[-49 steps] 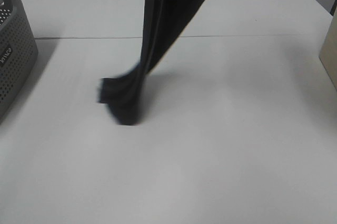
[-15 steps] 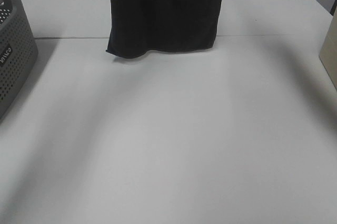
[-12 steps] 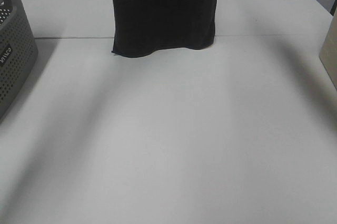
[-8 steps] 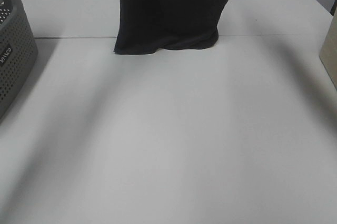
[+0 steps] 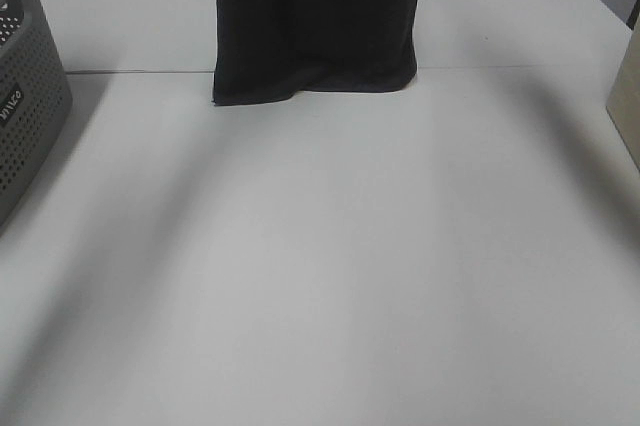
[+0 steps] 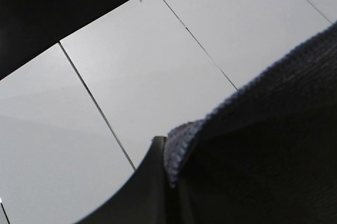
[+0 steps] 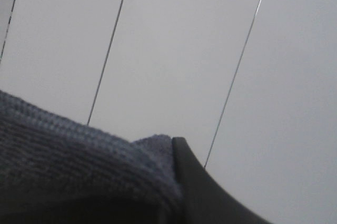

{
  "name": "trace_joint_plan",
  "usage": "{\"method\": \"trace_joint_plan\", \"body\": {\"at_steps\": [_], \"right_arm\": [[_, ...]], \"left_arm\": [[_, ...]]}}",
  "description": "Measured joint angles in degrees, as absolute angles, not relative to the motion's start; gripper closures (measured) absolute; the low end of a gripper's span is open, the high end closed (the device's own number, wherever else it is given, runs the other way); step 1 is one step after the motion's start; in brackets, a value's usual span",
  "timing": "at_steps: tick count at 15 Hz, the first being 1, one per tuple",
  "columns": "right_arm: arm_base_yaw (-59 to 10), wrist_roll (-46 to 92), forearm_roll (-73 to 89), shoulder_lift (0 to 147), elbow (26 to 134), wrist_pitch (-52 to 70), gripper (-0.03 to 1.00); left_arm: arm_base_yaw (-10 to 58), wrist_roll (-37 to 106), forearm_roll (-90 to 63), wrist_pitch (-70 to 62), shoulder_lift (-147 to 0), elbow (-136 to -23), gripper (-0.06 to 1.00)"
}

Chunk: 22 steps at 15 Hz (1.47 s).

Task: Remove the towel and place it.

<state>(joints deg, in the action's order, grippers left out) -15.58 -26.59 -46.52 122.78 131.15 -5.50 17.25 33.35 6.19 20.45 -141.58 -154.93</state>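
Item: towel (image 5: 315, 21), dark terry, hanging as flat sheet over far middle of table (image 5: 330, 266), lower hem bunching on surface. We judge it soft, limp, light, grippy; best taken at top corners. Left gripper (image 6: 167, 153) and right gripper (image 7: 176, 150) each clamped tight on upper edge, apparently at corners

White table (image 5: 320, 276) with grey basket (image 5: 25, 96), towel (image 5: 315, 21) hem

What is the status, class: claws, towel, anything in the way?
Both shut on towel: left claw, right claw. It hangs flat, hem at the table. Only a grey basket, off left, and a tan box, right edge, both clear.
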Motion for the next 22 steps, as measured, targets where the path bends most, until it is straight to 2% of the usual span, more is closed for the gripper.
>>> {"method": "trace_joint_plan", "body": {"at_steps": [10, 13, 17, 19, 21, 22], "right_arm": [[-15.6, -26.1, -46.0, 122.7, 132.7, -7.3, 0.95], [-15.6, -27.1, -44.7, 122.5, 132.7, -2.5, 0.95], [-15.8, -29.3, -33.6, 121.4, 132.7, 18.2, 0.95], [-15.8, -22.9, -24.6, 120.4, 132.7, 28.1, 0.95], [-15.6, -10.1, -12.0, 118.5, 132.7, 43.0, 0.95], [-15.7, -5.1, -5.7, 115.5, 132.8, 54.4, 0.95]], "left_arm": [[17.2, 30.7, 6.2, 19.3, -141.6, -157.7, 0.94], [17.2, 27.8, 6.2, 16.9, -141.6, -157.7, 0.94], [19.2, 21.9, 6.9, -5.2, -140.6, -157.7, 0.94], [20.7, 21.7, 6.8, -16.7, -139.3, -157.7, 0.94], [22.0, 21.4, 6.0, -30.9, -136.8, -157.7, 0.94], [22.7, 20.3, 4.9, -46.2, -132.2, -157.7, 0.94]]}}
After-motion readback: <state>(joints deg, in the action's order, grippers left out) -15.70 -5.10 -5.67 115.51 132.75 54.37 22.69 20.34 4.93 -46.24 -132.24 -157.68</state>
